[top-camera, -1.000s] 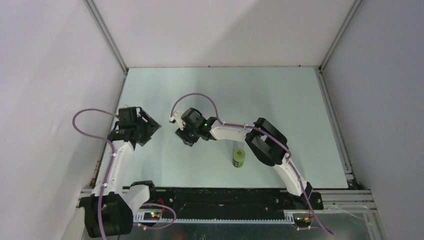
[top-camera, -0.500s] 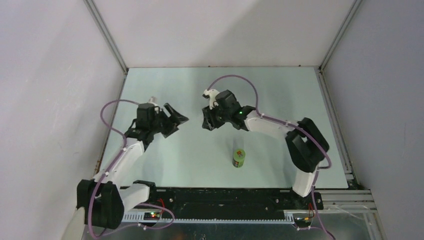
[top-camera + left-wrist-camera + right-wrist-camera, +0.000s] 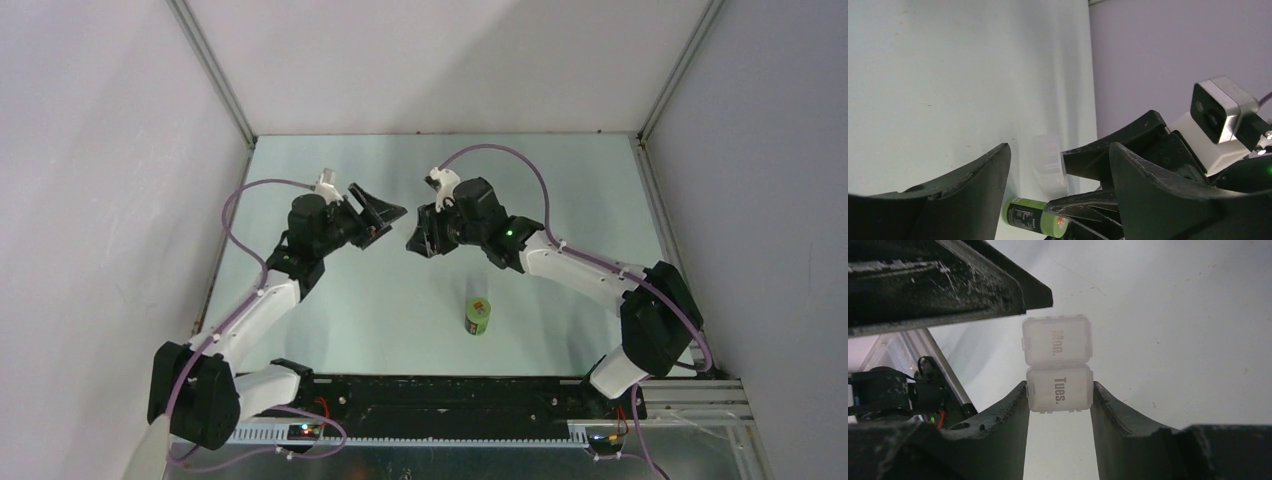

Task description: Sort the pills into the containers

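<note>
High rear view facing down, close wrist views sharing containers (image 3: pixel 1058 365)

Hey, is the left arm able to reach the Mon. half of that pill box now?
Probably yes: the left gripper is open facing the pill box, whose Mon. half juts free past the right gripper.

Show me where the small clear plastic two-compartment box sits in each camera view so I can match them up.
Top external: the small clear plastic two-compartment box is a faint patch at centre, at the tip of the right hand.
Left wrist: the box is lower centre, a pale block.
Right wrist: the box is dead centre, lids marked Mon. and Tues.
Shared landmark: the right hand gripping it, seen in all three.
</note>
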